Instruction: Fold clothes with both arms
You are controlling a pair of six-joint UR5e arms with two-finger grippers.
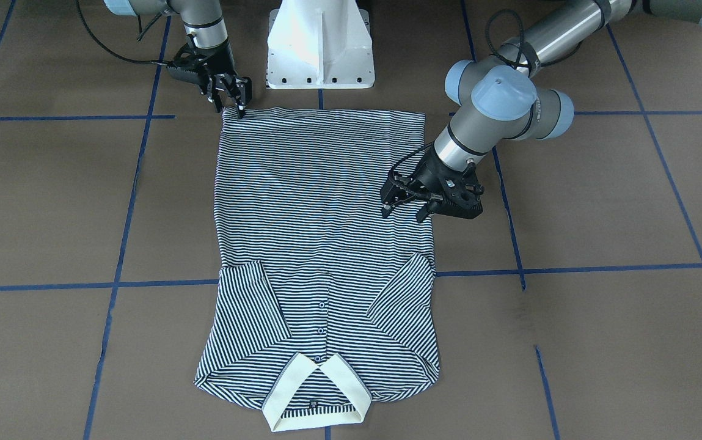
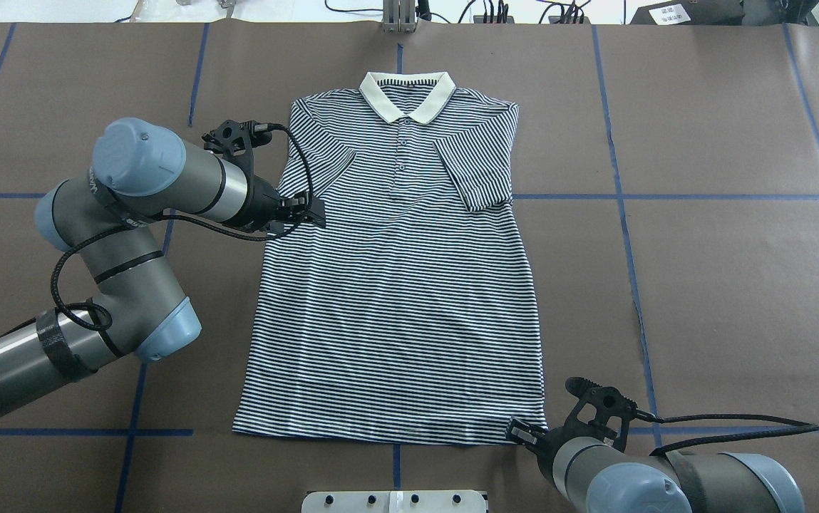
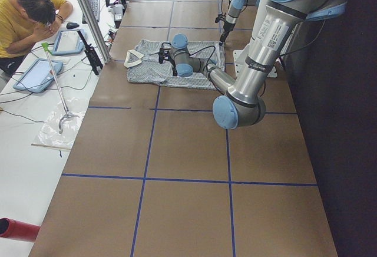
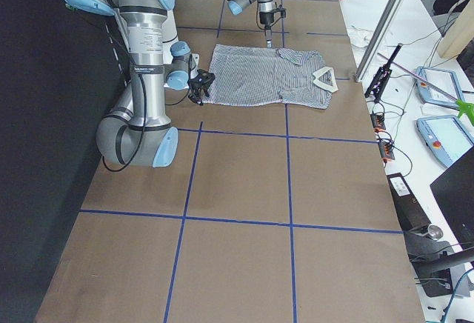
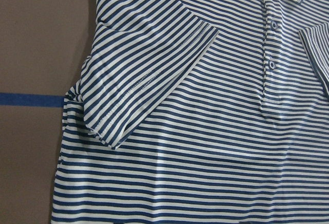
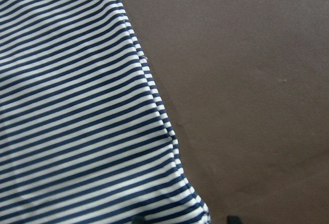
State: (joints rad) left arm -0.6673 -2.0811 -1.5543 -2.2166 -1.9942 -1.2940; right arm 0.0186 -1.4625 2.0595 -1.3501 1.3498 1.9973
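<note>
The striped polo shirt [image 1: 326, 244] lies flat and face up on the brown table, both sleeves folded in over the chest, its cream collar [image 2: 407, 95] at the far side from me. My left gripper [image 1: 404, 214] is open and empty, hovering over the shirt's side edge below the folded sleeve [image 5: 149, 75]; it also shows in the overhead view [image 2: 315, 211]. My right gripper [image 1: 234, 109] is open at the hem corner nearest my base [image 2: 521, 432]. In the right wrist view the hem corner [image 6: 195, 203] lies between two dark fingertips [image 6: 136, 219] at the bottom edge.
The white pedestal base [image 1: 320, 46] stands just behind the hem. Blue tape lines [image 1: 57, 286] cross the brown table. An operator [image 3: 29, 15] sits at a side desk with tablets [image 3: 38, 74] beyond the table's far edge.
</note>
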